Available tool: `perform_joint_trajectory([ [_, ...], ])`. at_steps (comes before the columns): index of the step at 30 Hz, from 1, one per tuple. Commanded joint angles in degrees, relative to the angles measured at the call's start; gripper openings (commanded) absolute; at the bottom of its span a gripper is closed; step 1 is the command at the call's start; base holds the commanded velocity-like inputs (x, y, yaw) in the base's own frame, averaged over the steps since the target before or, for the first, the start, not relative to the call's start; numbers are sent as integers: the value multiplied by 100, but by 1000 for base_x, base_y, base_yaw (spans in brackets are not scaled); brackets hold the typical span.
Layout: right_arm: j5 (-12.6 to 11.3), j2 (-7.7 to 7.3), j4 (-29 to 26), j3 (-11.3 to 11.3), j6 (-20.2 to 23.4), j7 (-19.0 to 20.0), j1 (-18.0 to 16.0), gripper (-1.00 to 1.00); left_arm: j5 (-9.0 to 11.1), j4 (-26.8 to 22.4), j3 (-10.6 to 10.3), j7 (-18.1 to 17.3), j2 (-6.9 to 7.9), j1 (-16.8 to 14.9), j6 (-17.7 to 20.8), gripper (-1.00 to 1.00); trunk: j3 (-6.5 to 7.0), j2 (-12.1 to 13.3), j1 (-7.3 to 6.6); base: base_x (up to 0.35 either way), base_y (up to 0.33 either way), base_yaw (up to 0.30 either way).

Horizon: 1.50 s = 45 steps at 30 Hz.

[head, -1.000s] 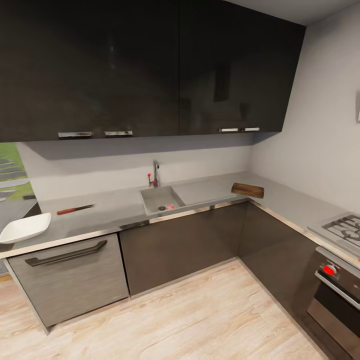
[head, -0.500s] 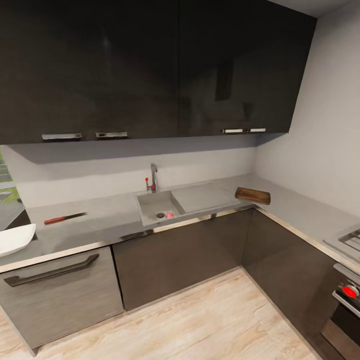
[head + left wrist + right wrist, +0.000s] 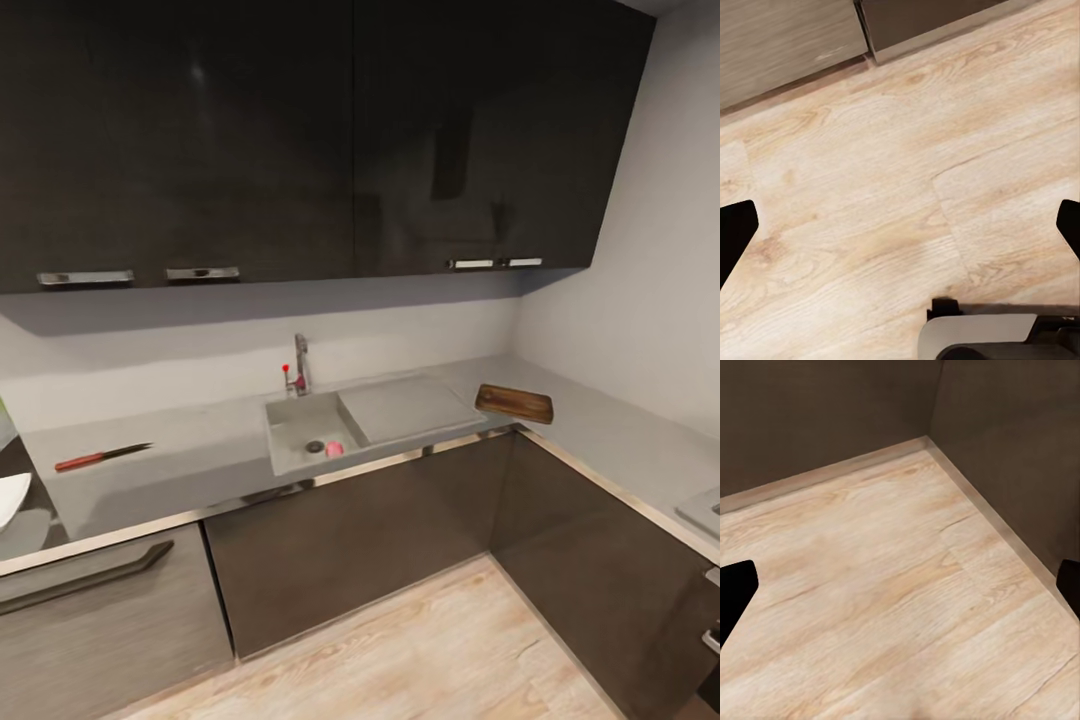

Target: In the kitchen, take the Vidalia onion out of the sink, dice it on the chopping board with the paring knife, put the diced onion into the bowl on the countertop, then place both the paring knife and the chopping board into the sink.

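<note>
From my head camera I see one L-shaped kitchen table [image 3: 190, 470], grey and smooth, with dark cabinets under it and dark cabinets above it on the wall. In the table there is one sink [image 3: 300, 435], a steel basin with a flat drainboard [image 3: 405, 408] at its right side and one faucet [image 3: 299, 365] with a red knob behind it. Inside the basin lies one Vidalia onion [image 3: 334, 449], small and pinkish, just beside the round drain [image 3: 315, 447].

One paring knife [image 3: 100, 457] lies flat on the table, well to the left of the sink, its reddish handle pointing left and its dark blade pointing right. One chopping board [image 3: 514, 403], dark brown, lies on the table to the right of the drainboard, near the corner. One white bowl [image 3: 10, 497] shows at the left edge of the picture, cut off by the frame, so I see a small part of it.

My left fingers [image 3: 736, 234] are spread wide, one dark tip at each side of the left wrist picture, with nothing between them, above the pale wooden floor [image 3: 892, 195]. My right fingers [image 3: 735, 589] are spread wide in the same way and hold nothing, over the floor near the corner of two dark cabinet fronts [image 3: 825, 412].
</note>
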Motion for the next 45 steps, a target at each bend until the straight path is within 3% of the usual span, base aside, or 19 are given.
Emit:
perform_joint_trajectory([
  [1, 0, 0, 4, 2, -15, -13, -1, 100, 5, 1, 4, 2, 0, 2, -12, 100, -1, -3, 3, 144, -18, 0],
  [7, 0, 0, 5, 2, -15, -5, -1, 100, 6, 8, 4, 2, -5, 2, -13, 100, -1, -3, 3, 53, -7, 0],
  [14, -225, 91, 184, 4, -241, 221, 229, 100, 13, -84, 104, 42, 26, 46, -120, 100, -1, -3, 4, 0, 0, 0],
  [23, -487, 378, 475, -5, -528, 510, 315, 100, -2, 206, 109, 37, -48, 54, -127, 100, -1, -3, 4, 0, 0, 0],
  [33, -483, 378, 620, -14, -806, 815, 316, 100, -3, 249, 109, 37, -53, 54, -127, 100, -1, -3, 4, 0, 0, 0],
  [45, -483, 378, 620, -16, -806, 817, 316, 100, 5, 255, 109, 37, -53, 54, -126, 100, -1, -3, 4, -130, 0, 0],
])
